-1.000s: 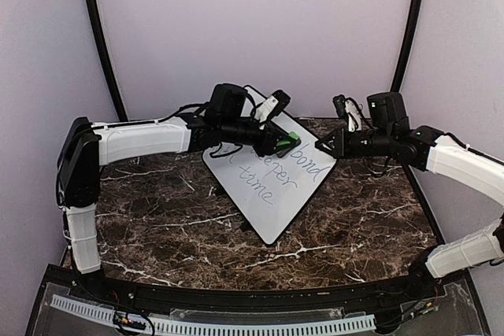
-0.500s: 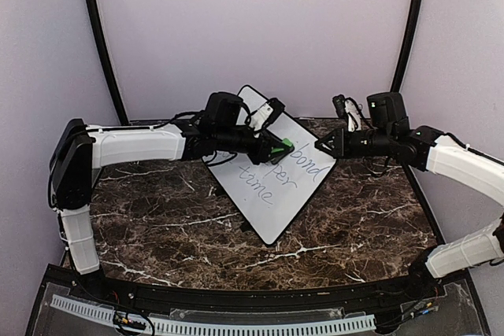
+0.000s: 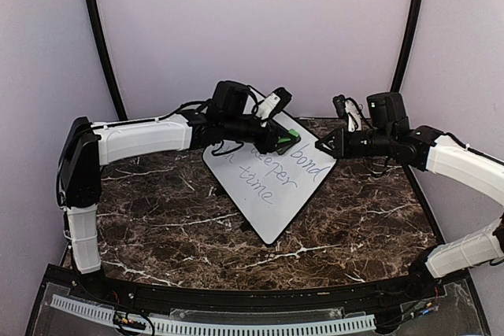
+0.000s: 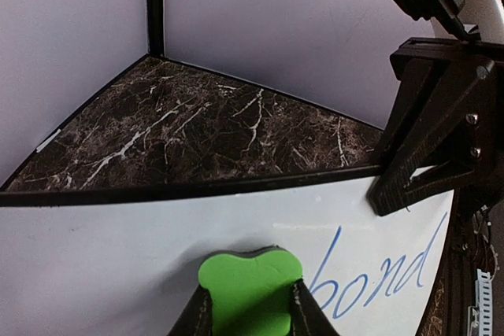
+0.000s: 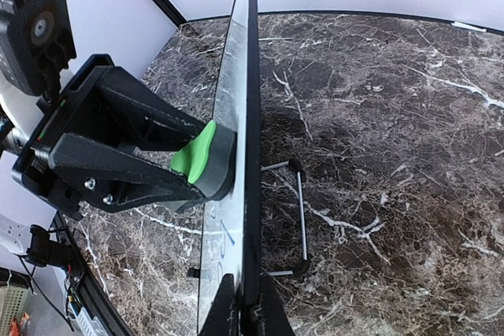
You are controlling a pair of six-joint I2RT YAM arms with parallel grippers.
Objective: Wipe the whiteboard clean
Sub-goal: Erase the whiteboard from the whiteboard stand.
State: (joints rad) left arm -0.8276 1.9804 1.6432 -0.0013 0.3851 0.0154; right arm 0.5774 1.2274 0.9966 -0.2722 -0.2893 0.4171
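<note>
The whiteboard stands tilted on the marble table, blue handwritten words on its face. My left gripper is shut on a green eraser block, whose grey pad presses flat against the board's upper part, just left of the word "bond". In the right wrist view the eraser sits against the board's face. My right gripper is shut on the board's right edge, its fingers pinching the black frame.
A wire stand props the board from behind on the marble table. Purple walls and black corner posts close in the back. My right gripper's black body sits close to the eraser.
The left gripper with the eraser slid left and back to the right across the board's upper part. The right arm has held still.
</note>
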